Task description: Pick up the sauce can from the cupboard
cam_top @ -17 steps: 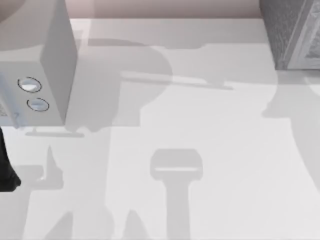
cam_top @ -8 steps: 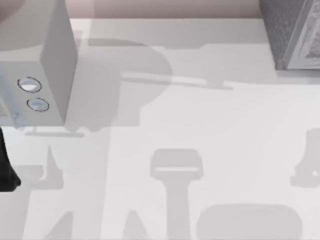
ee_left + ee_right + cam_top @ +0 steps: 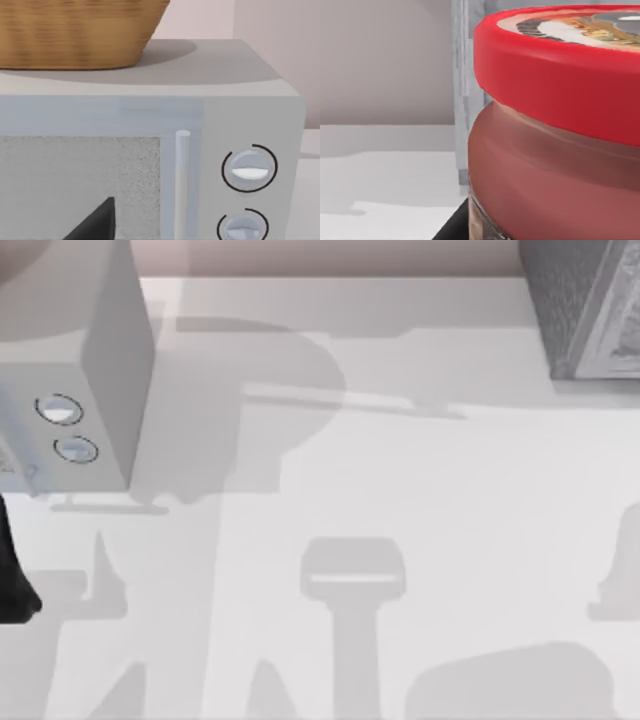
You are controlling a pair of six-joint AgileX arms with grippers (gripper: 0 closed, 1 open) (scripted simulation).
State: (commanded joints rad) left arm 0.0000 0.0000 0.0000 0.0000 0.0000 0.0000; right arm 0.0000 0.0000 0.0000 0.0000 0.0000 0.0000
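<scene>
The sauce can [image 3: 560,125] stands very close before the right wrist camera, its red rim above a brown-red body, and a grey upright frame edge of the cupboard [image 3: 462,100] is just behind it. From above, the cupboard [image 3: 585,305] sits at the table's far right corner. Whether the right gripper holds the can cannot be told. The pale microwave [image 3: 95,360] with two dials stands at the left, a wicker basket [image 3: 75,30] on top. The left arm [image 3: 12,580] is parked at the left edge, near the white table [image 3: 420,470].
</scene>
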